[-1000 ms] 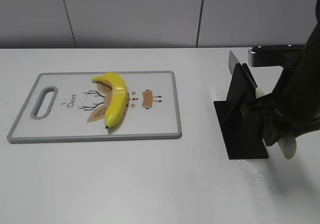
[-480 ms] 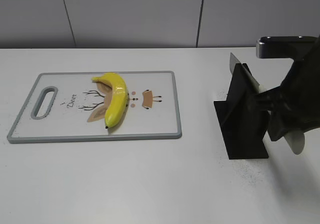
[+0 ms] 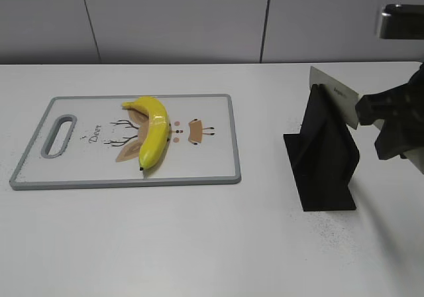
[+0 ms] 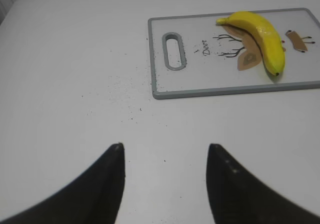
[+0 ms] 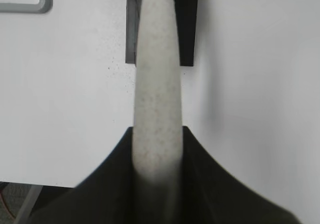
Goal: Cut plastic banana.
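A yellow plastic banana point(image 3: 154, 131) lies on a white cutting board point(image 3: 212, 168) with a grey rim and a deer drawing; both show in the left wrist view, banana point(image 4: 261, 36), board point(image 4: 190, 84). My right gripper point(image 5: 157, 134) is shut on the speckled pale handle of a knife point(image 5: 156, 79). The knife's blade point(image 3: 334, 101) sticks up out of the black knife stand point(image 3: 324, 158) at the right. My left gripper point(image 4: 165, 151) is open and empty over bare table, to the left of the board.
The black knife stand point(image 5: 182, 19) sits on the white table to the right of the board. A grey wall runs behind the table. Small dark specks lie on the table near the stand and left of the board.
My right arm has moved up and to the right with the knife, drawing the blade further out of the stand. The banana and board have not moved.
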